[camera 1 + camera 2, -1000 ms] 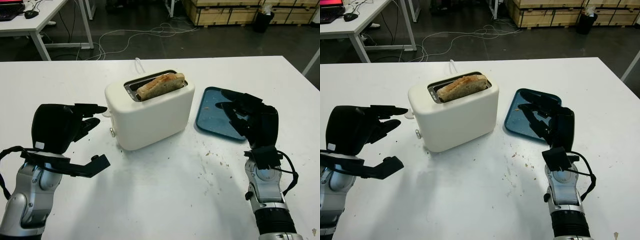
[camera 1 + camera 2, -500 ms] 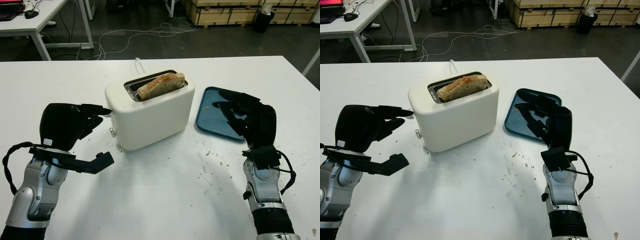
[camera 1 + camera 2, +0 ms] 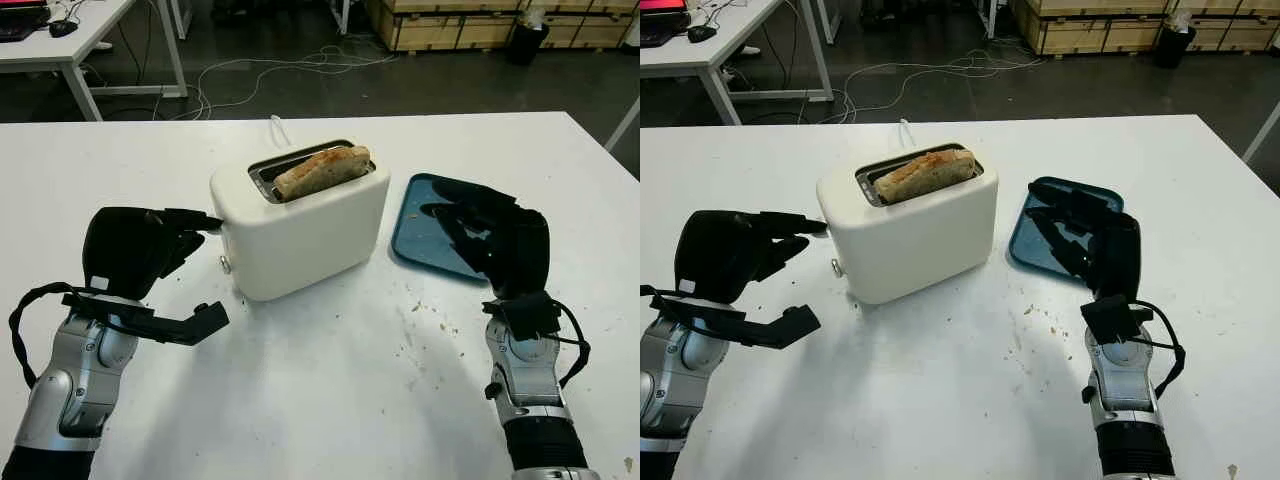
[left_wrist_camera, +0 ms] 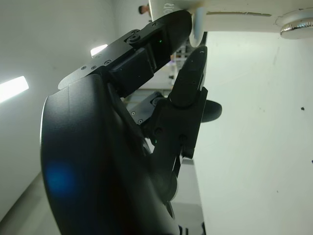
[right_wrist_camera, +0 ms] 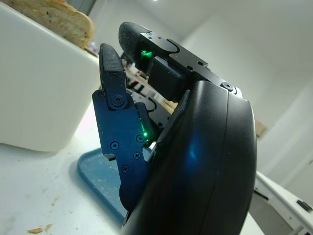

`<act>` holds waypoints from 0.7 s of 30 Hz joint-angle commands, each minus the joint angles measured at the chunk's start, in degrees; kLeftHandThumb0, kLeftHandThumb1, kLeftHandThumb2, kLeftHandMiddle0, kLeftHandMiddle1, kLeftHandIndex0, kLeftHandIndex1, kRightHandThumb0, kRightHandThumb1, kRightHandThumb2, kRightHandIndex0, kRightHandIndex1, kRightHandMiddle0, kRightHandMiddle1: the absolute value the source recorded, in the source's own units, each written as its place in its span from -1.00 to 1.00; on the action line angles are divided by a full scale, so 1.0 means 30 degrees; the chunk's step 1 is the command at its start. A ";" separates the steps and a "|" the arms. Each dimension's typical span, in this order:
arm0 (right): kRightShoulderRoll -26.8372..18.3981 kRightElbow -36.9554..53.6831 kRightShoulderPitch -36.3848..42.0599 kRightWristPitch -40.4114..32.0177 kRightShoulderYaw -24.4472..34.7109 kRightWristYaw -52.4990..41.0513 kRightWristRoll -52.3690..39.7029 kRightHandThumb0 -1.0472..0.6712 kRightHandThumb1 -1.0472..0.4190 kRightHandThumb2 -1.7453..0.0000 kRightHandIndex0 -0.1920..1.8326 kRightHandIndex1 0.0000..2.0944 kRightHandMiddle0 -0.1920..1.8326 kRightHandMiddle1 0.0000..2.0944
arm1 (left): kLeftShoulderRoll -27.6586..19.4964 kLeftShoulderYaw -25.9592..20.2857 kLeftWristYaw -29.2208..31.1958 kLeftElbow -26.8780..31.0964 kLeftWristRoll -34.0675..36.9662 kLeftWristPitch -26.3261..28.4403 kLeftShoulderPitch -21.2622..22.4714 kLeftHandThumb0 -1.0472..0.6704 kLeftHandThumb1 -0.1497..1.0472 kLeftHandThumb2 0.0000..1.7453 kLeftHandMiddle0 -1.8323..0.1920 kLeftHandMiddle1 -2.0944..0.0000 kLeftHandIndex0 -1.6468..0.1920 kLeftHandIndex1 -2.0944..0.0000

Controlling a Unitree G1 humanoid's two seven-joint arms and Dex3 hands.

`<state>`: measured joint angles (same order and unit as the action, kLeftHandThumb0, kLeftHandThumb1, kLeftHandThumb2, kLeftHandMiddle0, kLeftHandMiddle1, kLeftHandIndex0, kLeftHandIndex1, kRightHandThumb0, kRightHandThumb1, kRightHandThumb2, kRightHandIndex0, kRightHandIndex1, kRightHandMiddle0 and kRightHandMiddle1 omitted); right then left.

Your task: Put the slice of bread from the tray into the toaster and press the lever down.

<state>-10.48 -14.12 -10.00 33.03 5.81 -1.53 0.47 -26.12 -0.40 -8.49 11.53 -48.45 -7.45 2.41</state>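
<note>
The bread (image 3: 322, 170) stands on edge in the toaster (image 3: 300, 220) slot at frame centre, its long axis along the slot, running from lower left to upper right. The left hand (image 3: 150, 250), open and holding nothing, has its fingertips at the lever (image 4: 196, 22) on the toaster's left end. The right hand (image 3: 490, 235), open and empty, is over the tray (image 3: 425, 225) at the right.

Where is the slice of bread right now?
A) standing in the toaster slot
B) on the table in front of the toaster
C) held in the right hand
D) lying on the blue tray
A: the slice of bread stands in the slot of the toaster, its top edge sticking out, while the blue tray holds only crumbs and the right hand over it holds nothing.
</note>
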 commanded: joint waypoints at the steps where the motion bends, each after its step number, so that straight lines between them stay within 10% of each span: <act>1: 0.0103 0.0261 0.0135 -0.0087 0.0040 0.0048 0.0033 -0.24 -0.83 0.86 0.24 -0.66 0.24 -1.00 | -0.0258 0.0110 -0.0247 -0.0173 -0.0100 0.0043 0.0276 0.04 0.78 -0.99 -0.44 0.03 -0.42 1.00; 21: 0.0194 0.0284 0.0158 0.0604 0.0172 -0.0625 -0.0520 -0.21 -0.83 0.86 0.24 -0.65 0.24 -1.00 | -0.0409 0.0666 -0.0085 -0.0631 0.0185 0.0093 0.0216 0.04 0.79 -0.98 -0.43 0.01 -0.43 1.00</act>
<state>-10.30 -14.10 -9.54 33.78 5.99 -3.24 -0.03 -26.93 0.71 -8.91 10.67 -48.34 -6.68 2.49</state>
